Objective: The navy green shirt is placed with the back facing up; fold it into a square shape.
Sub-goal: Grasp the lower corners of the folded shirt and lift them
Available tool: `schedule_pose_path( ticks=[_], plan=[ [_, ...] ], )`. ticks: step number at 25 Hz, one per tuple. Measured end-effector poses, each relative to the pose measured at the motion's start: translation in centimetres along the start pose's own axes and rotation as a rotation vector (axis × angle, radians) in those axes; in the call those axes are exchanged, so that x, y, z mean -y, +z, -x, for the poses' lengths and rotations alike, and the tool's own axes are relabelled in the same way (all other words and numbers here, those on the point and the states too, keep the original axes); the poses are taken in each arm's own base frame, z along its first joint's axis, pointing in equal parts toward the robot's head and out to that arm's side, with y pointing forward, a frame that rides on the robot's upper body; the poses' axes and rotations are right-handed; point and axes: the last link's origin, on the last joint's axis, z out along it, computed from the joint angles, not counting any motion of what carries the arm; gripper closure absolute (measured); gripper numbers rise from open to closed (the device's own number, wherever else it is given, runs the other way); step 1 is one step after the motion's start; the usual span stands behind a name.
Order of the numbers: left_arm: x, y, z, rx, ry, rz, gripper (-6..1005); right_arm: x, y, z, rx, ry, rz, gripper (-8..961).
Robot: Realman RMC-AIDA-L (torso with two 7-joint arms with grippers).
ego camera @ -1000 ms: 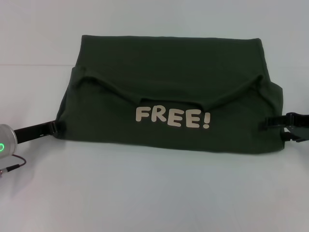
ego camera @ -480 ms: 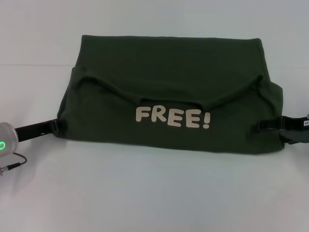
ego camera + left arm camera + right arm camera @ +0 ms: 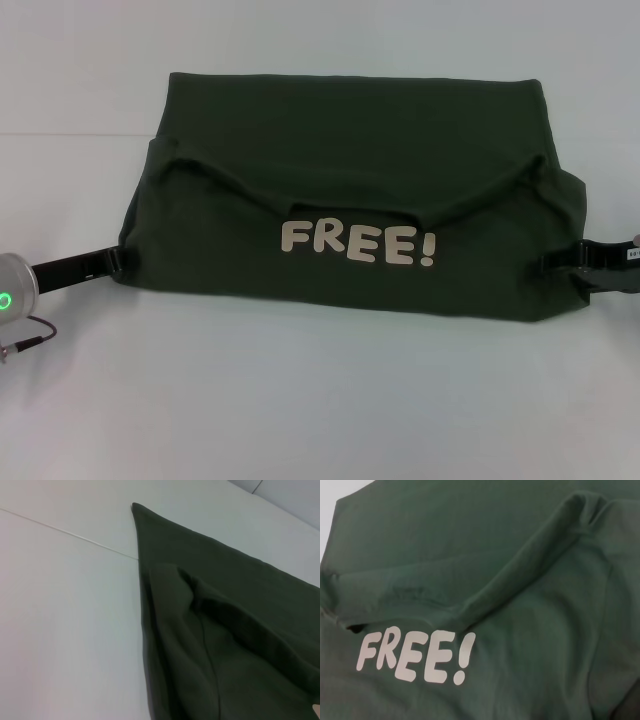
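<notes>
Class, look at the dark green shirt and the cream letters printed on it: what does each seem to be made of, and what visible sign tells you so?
Dark olive-green shirt: likely soft matte knit cotton; it drapes in rounded folds without shine. Cream "FREE!" letters: probably a flat print or transfer, smooth with crisp edges.

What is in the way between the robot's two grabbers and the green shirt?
Nothing visible. The left gripper sits right at the navy green shirt's left edge, and the right gripper at its right edge, with only the bare white table around them.
</notes>
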Motion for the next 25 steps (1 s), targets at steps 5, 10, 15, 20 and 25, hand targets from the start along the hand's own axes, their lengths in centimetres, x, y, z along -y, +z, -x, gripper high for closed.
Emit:
schedule_pose_path(
  ticks=[5, 10, 15, 20, 25],
  plan=[
    [-0.1, 0.0, 0.0, 0.002, -0.002, 0.005, 992, 0.1, 0.0, 0.0, 0.001, 0.006, -0.002, 385],
    [0.0, -0.1, -0.1, -0.002, -0.005, 0.005, 992, 0.1, 0.1, 0.0, 0.002, 0.009, -0.004, 480],
    [0.0, -0.3, -0.2, -0.004, -0.006, 0.018, 992, 0.2, -0.1, -0.1, 0.004, -0.001, -0.003, 729],
    [0.0, -1.5, -0.1, 0.016, -0.025, 0.068, 992, 0.7, -0.7, -0.8, -0.034, -0.058, 0.012, 917],
    [0.0, -3.5, 0.8, 0.061, -0.056, 0.152, 992, 1.6, -1.8, -2.3, -0.096, -0.146, 0.045, 917]
  ],
)
